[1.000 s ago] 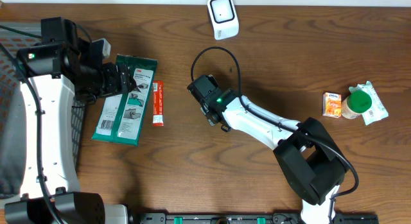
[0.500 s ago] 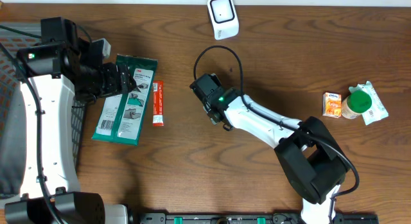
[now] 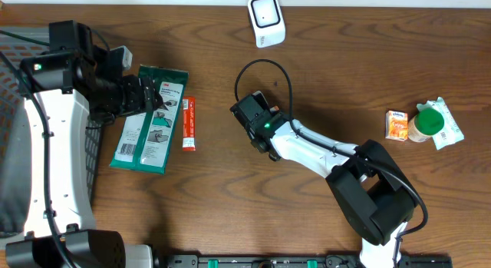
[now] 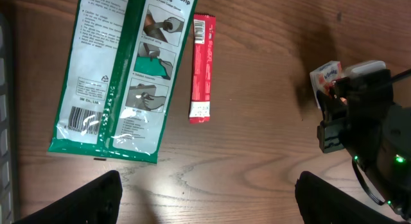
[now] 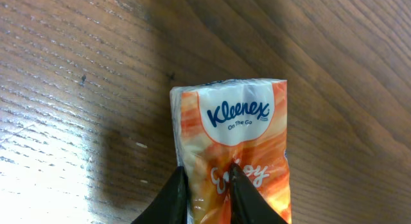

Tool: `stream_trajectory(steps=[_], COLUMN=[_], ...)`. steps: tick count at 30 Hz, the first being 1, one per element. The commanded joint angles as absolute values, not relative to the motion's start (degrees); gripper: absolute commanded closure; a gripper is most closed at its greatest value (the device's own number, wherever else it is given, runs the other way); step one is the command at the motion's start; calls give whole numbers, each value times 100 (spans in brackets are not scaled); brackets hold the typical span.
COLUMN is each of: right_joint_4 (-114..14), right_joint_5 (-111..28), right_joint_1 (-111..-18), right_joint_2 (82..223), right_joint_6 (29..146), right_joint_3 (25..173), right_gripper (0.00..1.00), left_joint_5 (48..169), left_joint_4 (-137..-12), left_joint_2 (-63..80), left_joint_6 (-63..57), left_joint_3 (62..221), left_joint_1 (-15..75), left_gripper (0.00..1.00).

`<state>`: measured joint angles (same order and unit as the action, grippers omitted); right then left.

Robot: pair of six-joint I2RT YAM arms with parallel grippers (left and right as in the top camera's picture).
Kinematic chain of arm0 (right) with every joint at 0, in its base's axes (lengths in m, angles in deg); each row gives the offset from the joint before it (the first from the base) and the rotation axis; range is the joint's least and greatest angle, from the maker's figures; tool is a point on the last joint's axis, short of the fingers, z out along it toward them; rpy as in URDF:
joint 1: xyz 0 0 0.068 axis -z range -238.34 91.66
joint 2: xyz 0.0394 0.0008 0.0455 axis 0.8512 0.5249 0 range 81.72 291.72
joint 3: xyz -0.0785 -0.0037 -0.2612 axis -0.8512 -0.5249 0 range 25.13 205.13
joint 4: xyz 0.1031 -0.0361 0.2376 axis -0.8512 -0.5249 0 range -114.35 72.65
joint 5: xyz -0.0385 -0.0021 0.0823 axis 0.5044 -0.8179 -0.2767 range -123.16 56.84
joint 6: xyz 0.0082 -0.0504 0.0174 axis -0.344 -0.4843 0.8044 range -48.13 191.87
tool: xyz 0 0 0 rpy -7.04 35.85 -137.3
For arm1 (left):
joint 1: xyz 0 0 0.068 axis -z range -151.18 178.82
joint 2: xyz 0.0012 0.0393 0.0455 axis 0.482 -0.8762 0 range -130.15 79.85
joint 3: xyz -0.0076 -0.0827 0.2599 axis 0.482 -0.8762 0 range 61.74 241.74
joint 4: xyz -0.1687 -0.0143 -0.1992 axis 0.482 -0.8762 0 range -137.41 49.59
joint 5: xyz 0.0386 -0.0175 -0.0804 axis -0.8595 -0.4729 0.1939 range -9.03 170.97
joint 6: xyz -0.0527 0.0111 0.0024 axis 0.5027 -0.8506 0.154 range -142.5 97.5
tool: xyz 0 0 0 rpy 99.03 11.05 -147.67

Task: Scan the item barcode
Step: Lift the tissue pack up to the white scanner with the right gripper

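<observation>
At mid-table, the right gripper (image 5: 207, 197) is still closing its fingers on a Kleenex tissue pack (image 5: 239, 124).
Step judged: the pack is not yet grasped and scanning is not yet done. The next move calls for gripping it, then carrying it to the white scanner (image 3: 265, 20) at the far edge and turning its barcode, unseen here, toward the window. The left gripper (image 4: 205, 208) hangs wide open over a gloves packet (image 4: 119, 63). Legible: "Kleenex On The Go"; "Grip Gloves".

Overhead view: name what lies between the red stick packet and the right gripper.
Only bare table between red stick packet and right gripper; overhead shows it.
</observation>
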<state>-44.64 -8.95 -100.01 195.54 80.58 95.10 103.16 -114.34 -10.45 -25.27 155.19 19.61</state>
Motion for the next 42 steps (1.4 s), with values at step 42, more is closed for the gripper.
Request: stream_trajectory(steps=[42], right_joint_4=[-6573], right_joint_5=[-2919], right_joint_1=[-9500], right_joint_2=[16708], right_joint_6=[8921], right_joint_3=[10531], right_gripper=[99], left_joint_5=[10347], left_joint_4=[-11453], left_joint_2=[-965], left_joint_6=[-2496], left_joint_3=[15517], left_joint_1=[1958], left_gripper=[13])
